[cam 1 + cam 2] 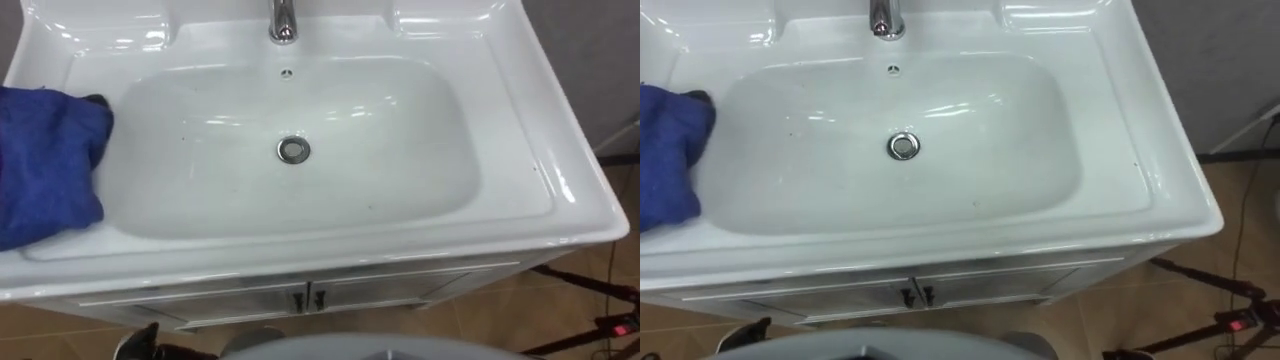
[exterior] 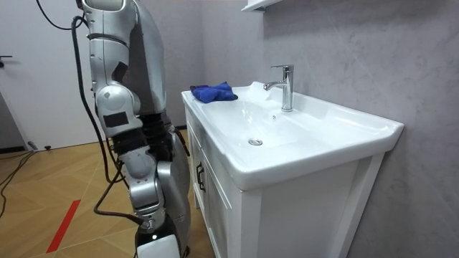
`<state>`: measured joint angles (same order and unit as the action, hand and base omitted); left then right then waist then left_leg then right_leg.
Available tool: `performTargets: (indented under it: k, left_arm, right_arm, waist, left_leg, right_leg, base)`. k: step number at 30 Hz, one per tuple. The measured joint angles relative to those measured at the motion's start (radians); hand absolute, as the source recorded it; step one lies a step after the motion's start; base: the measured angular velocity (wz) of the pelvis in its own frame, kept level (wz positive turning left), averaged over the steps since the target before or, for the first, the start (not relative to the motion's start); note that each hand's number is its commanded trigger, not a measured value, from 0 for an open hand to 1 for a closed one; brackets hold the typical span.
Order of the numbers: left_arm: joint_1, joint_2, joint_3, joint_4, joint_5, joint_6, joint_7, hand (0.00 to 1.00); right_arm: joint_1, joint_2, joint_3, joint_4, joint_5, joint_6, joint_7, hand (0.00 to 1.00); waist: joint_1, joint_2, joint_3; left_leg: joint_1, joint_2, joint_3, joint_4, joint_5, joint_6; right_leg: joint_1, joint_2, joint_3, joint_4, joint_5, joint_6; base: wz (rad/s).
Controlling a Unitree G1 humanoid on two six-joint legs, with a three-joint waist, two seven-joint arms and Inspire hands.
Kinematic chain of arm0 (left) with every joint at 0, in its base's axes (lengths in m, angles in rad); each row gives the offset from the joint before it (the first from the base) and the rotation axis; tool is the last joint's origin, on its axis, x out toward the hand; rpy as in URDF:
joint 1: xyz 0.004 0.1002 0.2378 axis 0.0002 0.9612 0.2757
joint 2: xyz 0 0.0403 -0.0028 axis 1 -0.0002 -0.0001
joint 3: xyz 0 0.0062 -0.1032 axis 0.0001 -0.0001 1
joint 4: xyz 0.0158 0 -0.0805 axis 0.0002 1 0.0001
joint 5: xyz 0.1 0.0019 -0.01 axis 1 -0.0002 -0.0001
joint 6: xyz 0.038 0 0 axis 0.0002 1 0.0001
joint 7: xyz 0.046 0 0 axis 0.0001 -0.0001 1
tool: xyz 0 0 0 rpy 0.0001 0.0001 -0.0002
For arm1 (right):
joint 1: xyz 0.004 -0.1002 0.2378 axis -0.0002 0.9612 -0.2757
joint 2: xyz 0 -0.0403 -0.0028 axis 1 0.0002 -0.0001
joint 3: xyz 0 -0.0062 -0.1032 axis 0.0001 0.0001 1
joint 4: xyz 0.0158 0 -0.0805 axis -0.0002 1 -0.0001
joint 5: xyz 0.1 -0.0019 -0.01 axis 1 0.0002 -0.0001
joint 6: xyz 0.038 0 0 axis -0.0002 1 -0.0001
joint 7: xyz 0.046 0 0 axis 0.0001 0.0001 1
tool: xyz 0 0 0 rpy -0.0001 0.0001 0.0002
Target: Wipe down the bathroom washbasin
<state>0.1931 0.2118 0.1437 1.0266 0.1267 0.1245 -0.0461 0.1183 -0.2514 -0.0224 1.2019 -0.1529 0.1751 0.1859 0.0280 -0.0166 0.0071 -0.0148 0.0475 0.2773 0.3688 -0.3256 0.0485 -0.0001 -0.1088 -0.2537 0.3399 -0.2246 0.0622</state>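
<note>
The white basin [image 1: 300, 200] lies in front of me, with a round metal drain [image 1: 293, 150] at its middle and a chrome tap [image 1: 283, 20] at the back. A crumpled blue cloth [image 1: 45, 160] rests on the basin's left rim, hanging slightly over the bowl's edge; in the room view the blue cloth [image 2: 213, 92] sits at the far end of the basin. No hand touches it. My right hand [image 2: 154, 238] hangs low at my side, cut off by the picture's edge. A dark bit of my left hand [image 1: 135, 345] shows low beside the cabinet.
I stand upright close to the white vanity cabinet [image 2: 287, 215], whose doors have dark handles [image 1: 308, 298]. A grey wall [image 2: 358, 50] backs the basin. A tripod's dark legs [image 1: 590, 300] stand on the wood floor to my right.
</note>
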Motion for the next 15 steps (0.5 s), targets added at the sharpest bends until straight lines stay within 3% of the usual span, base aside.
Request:
performTargets:
  k: [15]
  left_arm:
    - [-0.025, 0.001, -0.032, 0.069, 0.026, 0.000, -0.055, 0.00]
  right_arm:
    - [0.001, 0.019, 0.000, 0.029, -0.012, 0.001, 0.001, 0.00]
  waist:
    - [-0.025, 0.004, -0.0009]
  left_leg:
    - [0.031, -0.008, 0.011, -0.031, 0.002, 0.002]
  right_leg:
    - [0.019, -0.002, 0.005, -0.014, 0.002, 0.004]
  base:
    - [-0.01]
